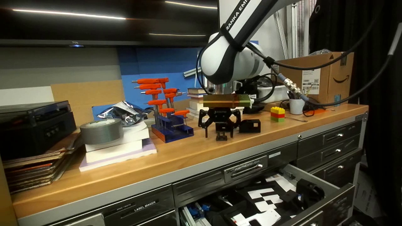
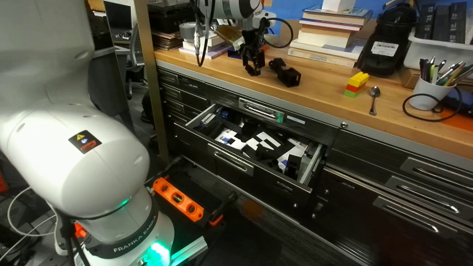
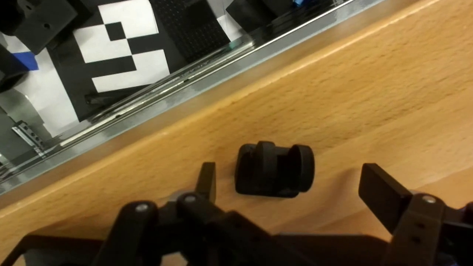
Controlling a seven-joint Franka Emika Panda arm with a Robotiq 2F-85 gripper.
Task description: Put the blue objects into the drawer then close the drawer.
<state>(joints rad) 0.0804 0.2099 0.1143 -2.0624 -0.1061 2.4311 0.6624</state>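
A small, nearly black piece point(image 1: 221, 137) stands on the wooden worktop; it shows in the wrist view point(image 3: 271, 170) and in an exterior view point(image 2: 253, 70). My gripper point(image 1: 219, 131) is over it, open and empty; in the wrist view the fingertips point(image 3: 288, 171) stand apart on either side of it, the left finger nearer. A larger dark piece point(image 1: 250, 126) lies beside it, also seen in an exterior view point(image 2: 285, 72); a dark edge at the wrist view's bottom left may be it. The drawer point(image 1: 339, 202) is pulled open below, in both exterior views point(image 2: 232, 162).
A blue tray point(image 1: 172, 130) with red-orange T-handle hex keys stands beside the gripper. Book stacks point(image 2: 325, 35), a brick block point(image 2: 357, 84), a spoon point(image 2: 374, 99) and a pen cup point(image 2: 430, 92) are on the worktop. The drawer holds dark parts and white-patterned sheets point(image 3: 122, 44).
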